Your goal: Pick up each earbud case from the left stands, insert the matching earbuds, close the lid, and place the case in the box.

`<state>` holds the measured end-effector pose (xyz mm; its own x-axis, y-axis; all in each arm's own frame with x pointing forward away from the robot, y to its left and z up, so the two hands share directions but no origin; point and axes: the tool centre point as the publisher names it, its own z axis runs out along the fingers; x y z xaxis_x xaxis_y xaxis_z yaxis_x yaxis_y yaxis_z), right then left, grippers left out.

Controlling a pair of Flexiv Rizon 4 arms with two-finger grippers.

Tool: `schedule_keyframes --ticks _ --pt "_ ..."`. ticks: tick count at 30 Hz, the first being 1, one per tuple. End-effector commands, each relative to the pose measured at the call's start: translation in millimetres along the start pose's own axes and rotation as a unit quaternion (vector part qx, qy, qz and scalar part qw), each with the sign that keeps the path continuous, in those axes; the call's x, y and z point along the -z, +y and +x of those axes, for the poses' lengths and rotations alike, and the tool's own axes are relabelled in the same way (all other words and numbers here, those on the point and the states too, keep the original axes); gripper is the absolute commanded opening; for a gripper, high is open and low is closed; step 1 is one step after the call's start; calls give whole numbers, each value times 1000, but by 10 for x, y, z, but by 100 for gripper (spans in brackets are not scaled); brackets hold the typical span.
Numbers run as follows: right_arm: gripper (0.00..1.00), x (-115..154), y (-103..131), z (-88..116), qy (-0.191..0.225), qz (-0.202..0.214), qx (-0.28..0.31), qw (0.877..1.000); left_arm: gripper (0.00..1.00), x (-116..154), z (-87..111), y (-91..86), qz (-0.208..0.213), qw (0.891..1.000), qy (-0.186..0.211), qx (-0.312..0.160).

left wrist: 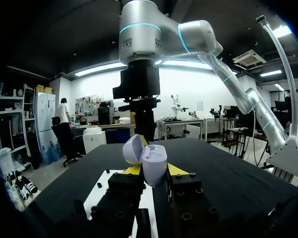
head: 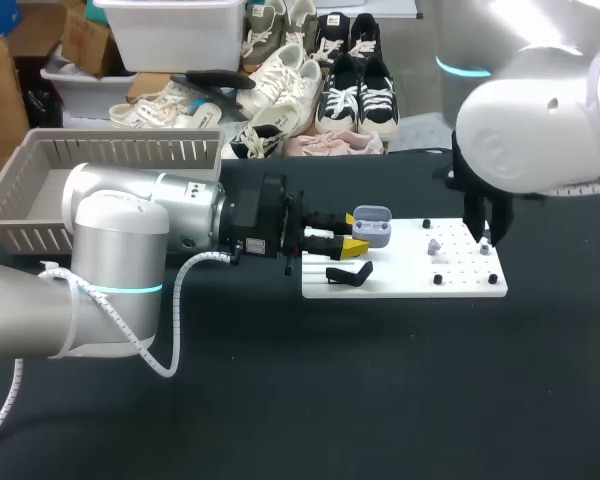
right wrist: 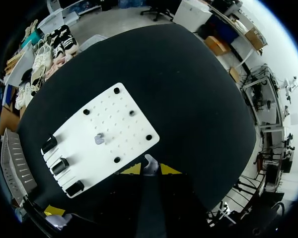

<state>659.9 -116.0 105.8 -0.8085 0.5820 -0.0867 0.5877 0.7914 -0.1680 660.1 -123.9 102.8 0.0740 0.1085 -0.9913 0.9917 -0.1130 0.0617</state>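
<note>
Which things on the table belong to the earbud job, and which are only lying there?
Job:
open earbud case in left gripper
held earbud in right gripper
loose earbud
black stands

Only there:
white board
black pegs
grey basket

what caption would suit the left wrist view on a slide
Left claw shut on an open lilac earbud case, the right arm upright just beyond it.

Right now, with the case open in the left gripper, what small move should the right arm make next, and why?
Probably carry the right gripper, which appears to pinch an earbud, over to the case in the left gripper: its lid stands open and the grippers are apart.
</note>
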Motion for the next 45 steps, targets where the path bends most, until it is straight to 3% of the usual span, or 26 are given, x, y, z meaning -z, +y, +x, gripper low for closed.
schedule_keyframes --ticks 1,22,32,45 --pt "0 34 53 -18 8 9 -1 1000 0 -4 2 -12 -3 1000 0 -1" --pt "0 57 57 -16 2 9 -7 1000 0 -4 2 -12 -3 1000 0 -1" --pt "0 508 116 165 -43 -6 -24 999 0 -4 2 -12 -3 1000 0 -1" --pt "0 1040 238 545 -41 -2 7 999 0 -4 2 -12 -3 1000 0 -1"
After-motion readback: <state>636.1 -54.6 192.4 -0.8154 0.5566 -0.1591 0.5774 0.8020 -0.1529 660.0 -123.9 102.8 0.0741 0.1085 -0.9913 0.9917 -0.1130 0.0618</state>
